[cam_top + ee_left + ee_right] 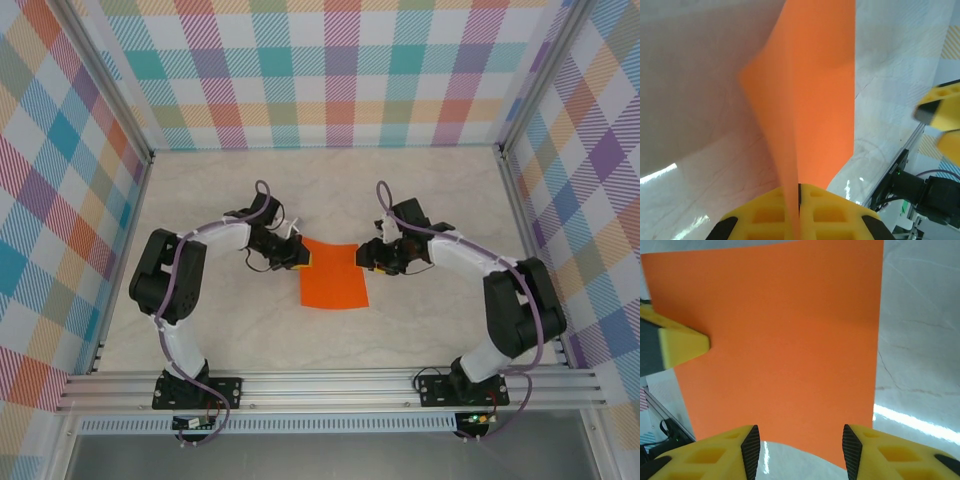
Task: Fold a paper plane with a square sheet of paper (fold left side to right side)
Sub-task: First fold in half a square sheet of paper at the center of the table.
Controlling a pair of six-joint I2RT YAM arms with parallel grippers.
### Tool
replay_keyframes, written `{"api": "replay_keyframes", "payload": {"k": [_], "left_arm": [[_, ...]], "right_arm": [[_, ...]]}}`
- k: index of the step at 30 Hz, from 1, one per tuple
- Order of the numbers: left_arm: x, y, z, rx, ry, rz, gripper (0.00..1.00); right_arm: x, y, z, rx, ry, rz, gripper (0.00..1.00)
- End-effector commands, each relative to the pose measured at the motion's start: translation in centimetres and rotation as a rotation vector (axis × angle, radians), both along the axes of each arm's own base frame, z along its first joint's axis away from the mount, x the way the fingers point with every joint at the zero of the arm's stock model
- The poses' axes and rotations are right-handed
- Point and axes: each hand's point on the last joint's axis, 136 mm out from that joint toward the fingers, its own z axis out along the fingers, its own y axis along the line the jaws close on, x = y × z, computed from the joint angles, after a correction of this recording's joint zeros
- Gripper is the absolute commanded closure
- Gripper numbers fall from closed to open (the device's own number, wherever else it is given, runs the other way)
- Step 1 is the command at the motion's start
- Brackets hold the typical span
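The square sheet of paper [333, 275], bright orange and unfolded, lies mid-table between my two arms. My left gripper [303, 258] is shut on the sheet's left edge. In the left wrist view the yellow jaws [799, 200] pinch the paper [812, 95], which rises lifted and curved away from them. My right gripper [368, 256] stands open at the sheet's right edge. In the right wrist view its fingertips [751, 450] straddle the near edge of the paper [780, 330] without touching it. No paper plane is in view.
The table [220, 330] is pale marble-patterned, walled by plaid panels on three sides with aluminium posts at the back corners. An aluminium rail [330, 385] carries both arm bases at the near edge. The left gripper's yellow finger [682, 345] shows across the sheet.
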Motion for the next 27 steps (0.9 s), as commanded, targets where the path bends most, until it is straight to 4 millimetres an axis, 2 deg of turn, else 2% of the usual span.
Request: {"api": "replay_keyframes", "payload": {"k": [1, 3, 8, 12, 18, 23, 27], "left_arm": [[0.4, -0.3, 0.0, 0.014, -0.005, -0.019, 0.99], [1.0, -0.4, 0.2, 0.01, -0.016, -0.007, 0.99], [1.8, -0.5, -0.3, 0.038, 0.003, -0.012, 0.99], [2.1, -0.3, -1.0, 0.071, 0.021, -0.005, 0.99], [3.2, -0.2, -1.1, 0.099, 0.009, 0.036, 0.99], [3.2, 0.0, -1.4, 0.123, 0.02, 0.034, 0.98], [3.3, -0.5, -1.0, 0.094, 0.023, 0.035, 0.86]], "right_arm": [[1.8, 2.1, -0.2, 0.061, 0.019, -0.023, 0.54], [2.5, 1.9, -1.5, 0.021, 0.036, -0.042, 0.55], [4.5, 2.2, -2.4, -0.013, 0.011, -0.058, 0.56], [5.3, 2.4, -3.1, -0.033, 0.029, -0.046, 0.57], [5.4, 2.2, -3.6, -0.055, 0.035, -0.04, 0.57], [5.1, 1.6, -5.1, -0.103, 0.075, -0.041, 0.57], [4.8, 1.3, -6.2, -0.128, 0.109, -0.048, 0.57]]}}
